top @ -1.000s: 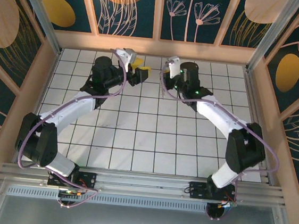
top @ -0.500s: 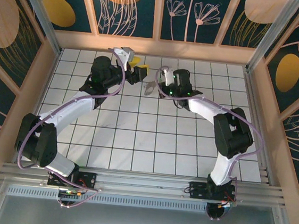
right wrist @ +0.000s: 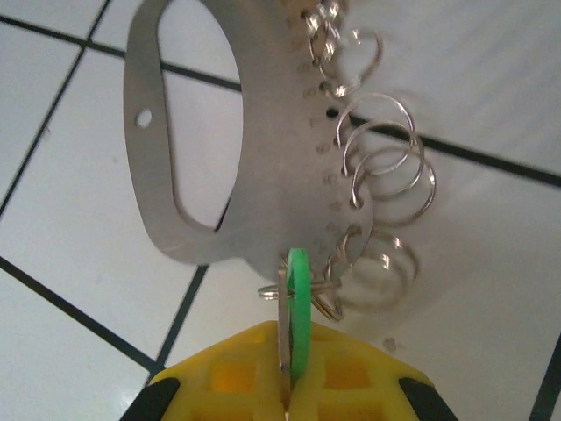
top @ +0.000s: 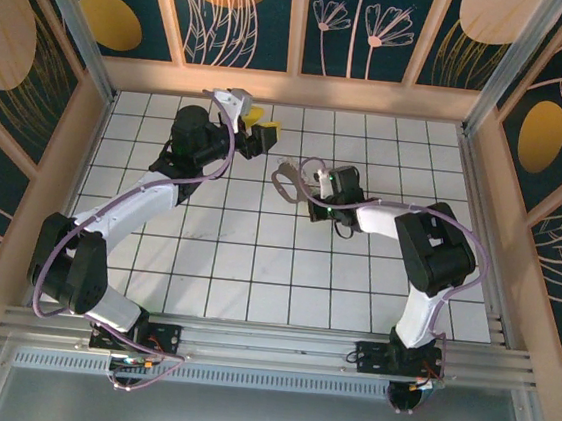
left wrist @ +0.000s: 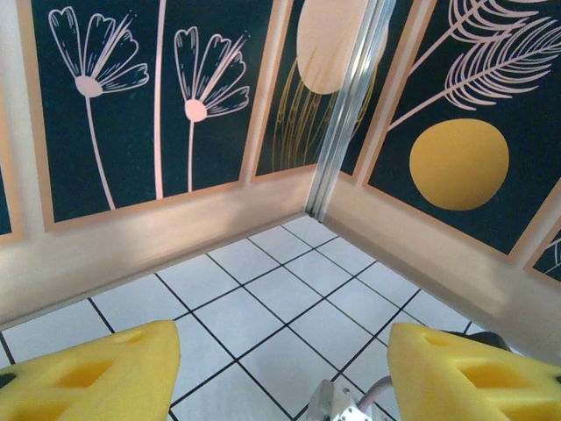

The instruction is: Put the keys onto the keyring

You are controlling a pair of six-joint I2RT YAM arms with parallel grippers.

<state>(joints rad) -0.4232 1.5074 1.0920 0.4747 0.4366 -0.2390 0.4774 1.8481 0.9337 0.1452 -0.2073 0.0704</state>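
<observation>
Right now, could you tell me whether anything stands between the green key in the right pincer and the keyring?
Nothing visible does: the key, clamped in the right pincer, sits right at the keyring edge, beside its small wire loops.

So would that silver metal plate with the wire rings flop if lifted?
The flat silver metal plate looks rigid, so probably not. Its small wire rings hang loose through edge holes and would likely swing. It seems thin, so probably light and apt to slide on the smooth white tiles.

Key (right wrist: 296, 309) in the right gripper (right wrist: 294, 386), just beside the keyring (right wrist: 272, 175); left gripper (top: 265, 123) farther back, to its left.
</observation>
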